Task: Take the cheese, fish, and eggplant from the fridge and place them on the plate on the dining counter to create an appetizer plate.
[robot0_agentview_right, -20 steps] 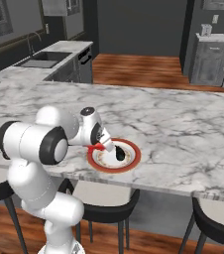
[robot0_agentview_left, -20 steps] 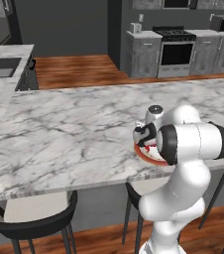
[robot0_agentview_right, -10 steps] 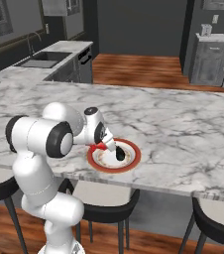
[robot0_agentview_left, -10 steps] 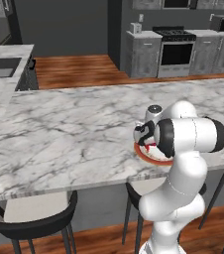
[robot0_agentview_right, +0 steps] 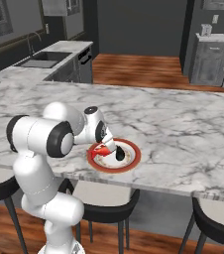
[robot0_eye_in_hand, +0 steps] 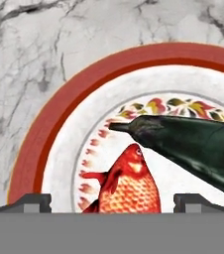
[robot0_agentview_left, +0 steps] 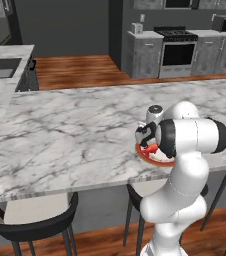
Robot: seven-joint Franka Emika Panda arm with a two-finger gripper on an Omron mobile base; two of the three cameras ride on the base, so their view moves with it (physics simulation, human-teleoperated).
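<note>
- Bench (robot0_agentview_left: pixel 60 130): the long veined marble dining counter runs across both base views, with black stools (robot0_agentview_left: pixel 32 225) tucked under its near edge.
- Plate (robot0_agentview_right: pixel 131 156): it sits near the bench's front edge, with the arm bent low over it.
- Fish (robot0_eye_in_hand: pixel 129 186): the reddish, scaly piece lies on the plate's white centre, right between the finger tips in the hand view.
- Eggplant (robot0_eye_in_hand: pixel 193 144): dark and glossy, it lies on the plate just beside the fish, its stem end over the fish's head.
- Gripper (robot0_eye_in_hand: pixel 112 201): the jaws stand spread wide above the fish, pinching nothing.
- Progress, as I judge it: fish and eggplant are delivered. No cheese can be made out on the visible part of the plate, so that fridge trip probably remains.
</note>
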